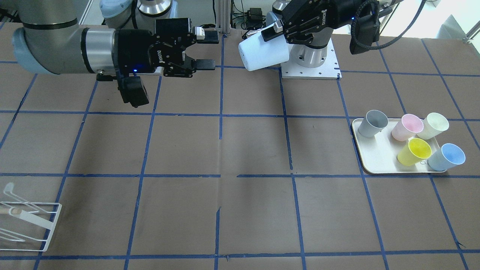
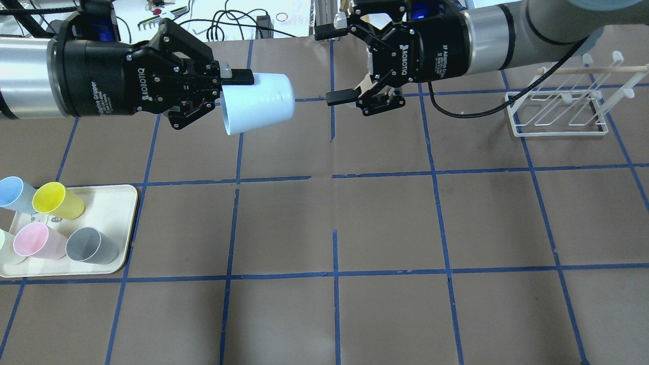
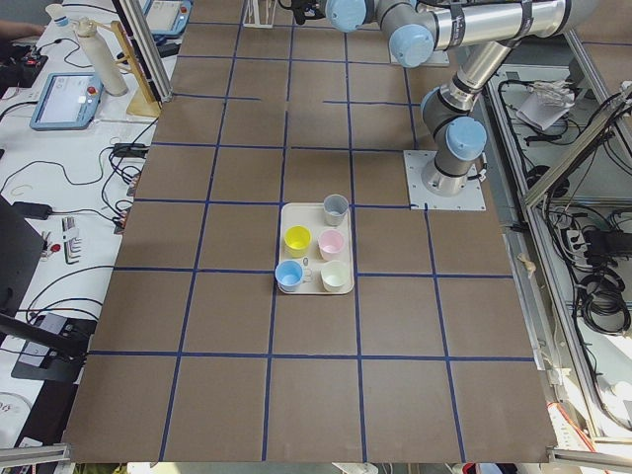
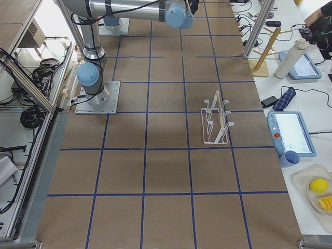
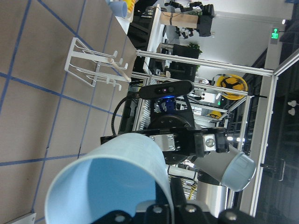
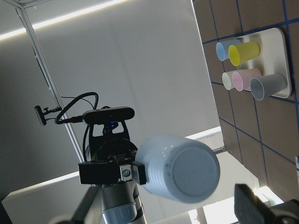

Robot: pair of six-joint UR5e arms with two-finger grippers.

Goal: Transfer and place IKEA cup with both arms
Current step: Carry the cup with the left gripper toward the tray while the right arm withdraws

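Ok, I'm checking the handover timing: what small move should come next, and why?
Probably the right gripper should ease away from the IKEA cup: its jaws stand open and face the cup's base across a gap, while the left gripper clamps the rim.

We see the cup (image 2: 258, 103), small, pale blue, tapered and without a handle, held on its side in the air above the table (image 2: 385, 223). Its wide rim sits in the left hand (image 2: 234, 86), one finger (image 2: 239, 77) pressed along the outer wall at the rim. Its flat base points toward the right hand (image 2: 332, 63). The inside is a brighter blue. The right hand faces the base with its fingers spread wide, near the cup but apart from it. We see both silver-grey arms, left (image 2: 25, 76) and right (image 2: 532, 30), reaching in level.
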